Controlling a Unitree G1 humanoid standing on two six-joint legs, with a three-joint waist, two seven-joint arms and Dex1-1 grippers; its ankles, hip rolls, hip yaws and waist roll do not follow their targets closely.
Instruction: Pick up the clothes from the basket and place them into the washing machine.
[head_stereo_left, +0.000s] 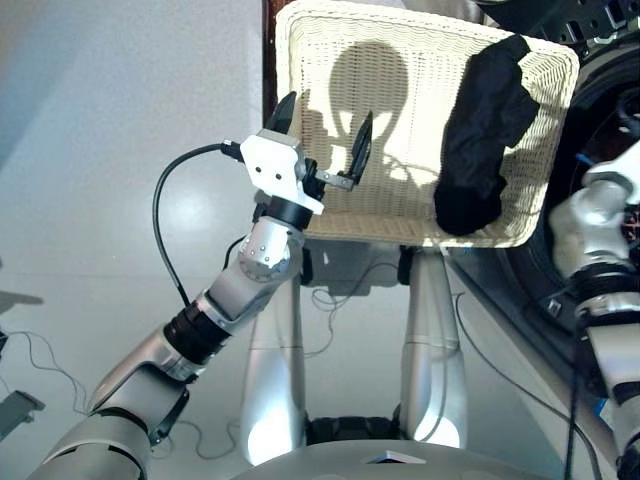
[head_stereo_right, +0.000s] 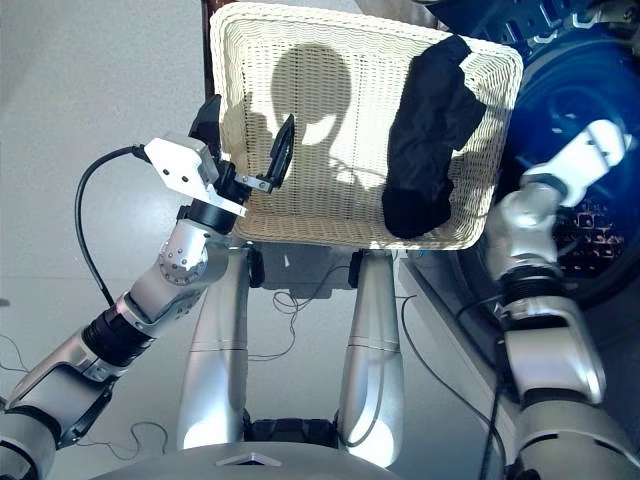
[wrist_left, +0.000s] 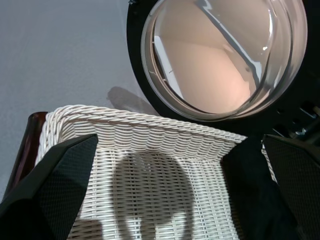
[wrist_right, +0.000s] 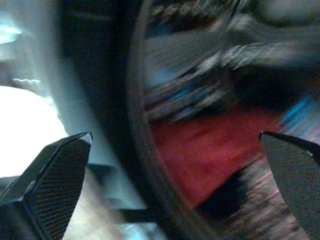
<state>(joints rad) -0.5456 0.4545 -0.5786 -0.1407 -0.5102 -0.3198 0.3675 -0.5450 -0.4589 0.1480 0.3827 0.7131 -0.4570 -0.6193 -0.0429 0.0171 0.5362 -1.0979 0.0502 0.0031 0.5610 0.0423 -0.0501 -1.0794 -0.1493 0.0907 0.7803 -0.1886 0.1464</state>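
We see the basket (head_stereo_left: 400, 225), cream woven wicker, on a stand in front of the robot, with one piece of the clothes in it: the black cloth (head_stereo_left: 484, 135), draped along the basket's right side, its upper end lying up over the far right rim and its lower end near the near right corner. Rest of the basket floor is bare wicker with shadow on it

Left gripper (head_stereo_left: 322, 140) hovers over the basket's left near corner, fingers spread apart, nothing between them; one finger sits at the left rim, the other over the basket floor. In the left wrist view the two fingers (wrist_left: 55, 190) are wide apart with the basket rim and the round glass door (wrist_left: 222, 55) beyond them, black cloth at the edge by the far finger

Right arm reaches to the right, into the washing machine (head_stereo_right: 590, 150) opening next to the basket. Right gripper (wrist_right: 175, 185) only shows clearly in its wrist view: fingers set wide apart, holding nothing. Between them we see the dark porthole rim and the red cloth (wrist_right: 200, 155) lying inside the drum, apart from the fingers. We cannot tell where the navy piece is; some blue shows inside the drum but too blurred to call
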